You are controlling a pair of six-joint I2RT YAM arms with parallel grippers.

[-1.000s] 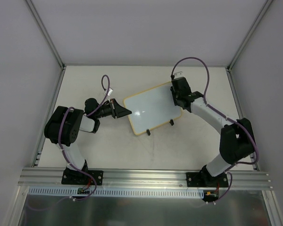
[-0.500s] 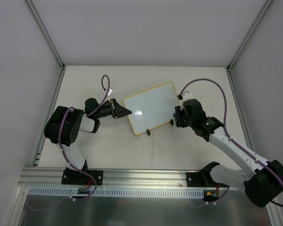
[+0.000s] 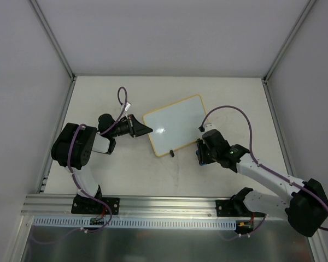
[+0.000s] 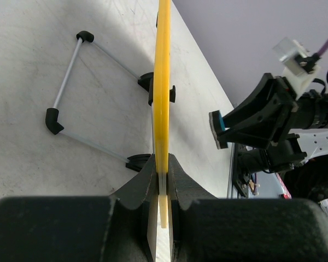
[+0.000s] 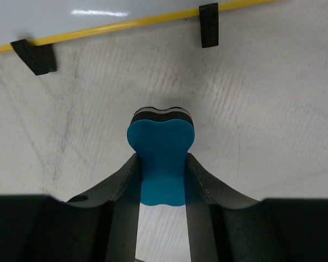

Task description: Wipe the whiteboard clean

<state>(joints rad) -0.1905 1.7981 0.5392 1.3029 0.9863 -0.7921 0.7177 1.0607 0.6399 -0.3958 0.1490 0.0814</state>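
Whiteboard (image 3: pixel 175 126): sits mid-table, tilted. The left wrist view shows it edge-on, carried on a wire stand (image 4: pixel 71 93) by black clips (image 5: pixel 209 24) along its near edge. No writing can be made out on the face, only glare.

Left gripper (image 3: pixel 147 130): at the board's 9 o'clock edge, fingers pinched onto the yellow frame.

Right gripper (image 3: pixel 201 154): off the board at its 5 o'clock, over bare table (image 3: pixel 126 169). It is clamped on a blue eraser (image 5: pixel 160 147), which has a moulded waist where the fingers hold it.

Assessment of handling: the board appears thin, light and stiff, with a slick glossy face. Perched on a slight stand, it would likely slide or tip under wiping pressure. The frame edge is the sound place to hold. The present 9 o'clock grip suits, leaving the face free. Wiping force is best directed toward that grip.
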